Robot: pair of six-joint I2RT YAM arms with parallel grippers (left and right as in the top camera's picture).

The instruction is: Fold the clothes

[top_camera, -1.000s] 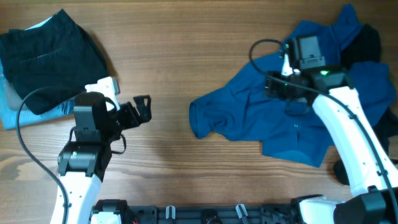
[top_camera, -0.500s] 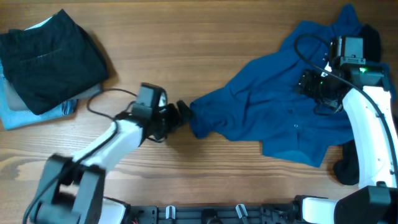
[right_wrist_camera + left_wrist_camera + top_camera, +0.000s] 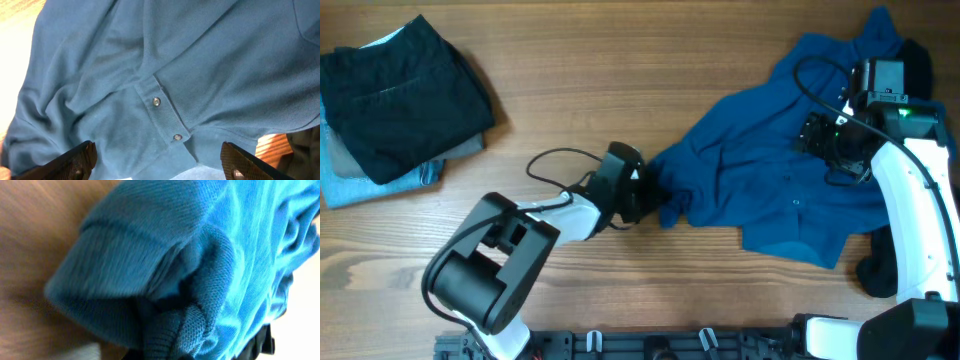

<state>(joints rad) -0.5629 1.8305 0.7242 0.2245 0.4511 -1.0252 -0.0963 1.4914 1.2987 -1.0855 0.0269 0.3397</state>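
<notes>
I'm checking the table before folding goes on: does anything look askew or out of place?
The blue shirt lies crumpled on the right, its sleeve pinched in the left gripper. The folded black garment sits crooked on the light-blue one.

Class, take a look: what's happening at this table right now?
The left hand is shut on the left end of the crumpled blue shirt, mid-table. The right hand is open above the shirt's button placket, gripping nothing. A black garment lies folded on a light blue one at the far left.
</notes>
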